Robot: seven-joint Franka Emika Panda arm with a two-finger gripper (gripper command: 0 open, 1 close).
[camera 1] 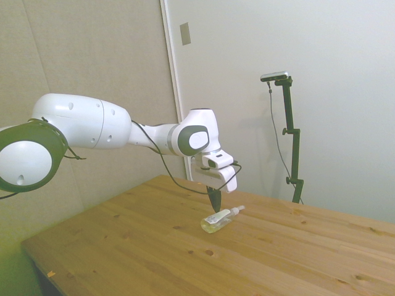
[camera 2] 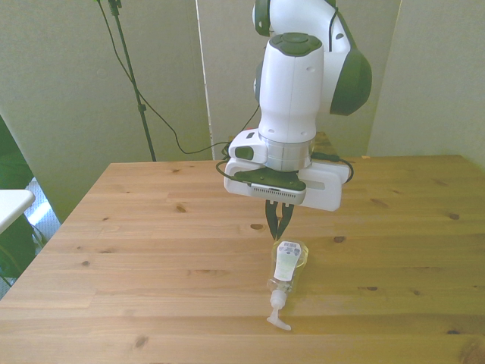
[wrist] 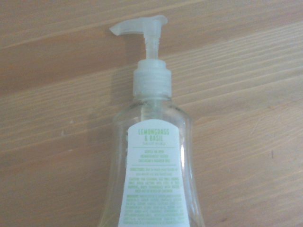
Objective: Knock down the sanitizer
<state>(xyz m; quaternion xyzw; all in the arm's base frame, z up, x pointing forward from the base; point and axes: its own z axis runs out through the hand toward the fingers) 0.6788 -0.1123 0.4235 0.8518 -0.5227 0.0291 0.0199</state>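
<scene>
Since the sanitizer already lies flat on the worktop, the knock-down reads as done from these views. It rests on its side near the middle of the boards, base toward the robot, pump nozzle toward the front camera; the wrist view shows the label facing up and the nozzle bent to one side. The pincer hangs just above the base end, fingers drawn close to a narrow point, holding nothing; whether the tips touch the bottle I cannot tell. Handling, as a judgement: 1 slim clear plastic bottle, only a little yellowish liquid pooled at the low side, so probably light and quick to slide or roll on smooth wood. Walls look thin, likely to flex under a squeeze; not fragile like glass, though the pump neck seems the weak spot. If it had to be lifted, the side edges of the body offer the best hold, across its width, away from the collar.
</scene>
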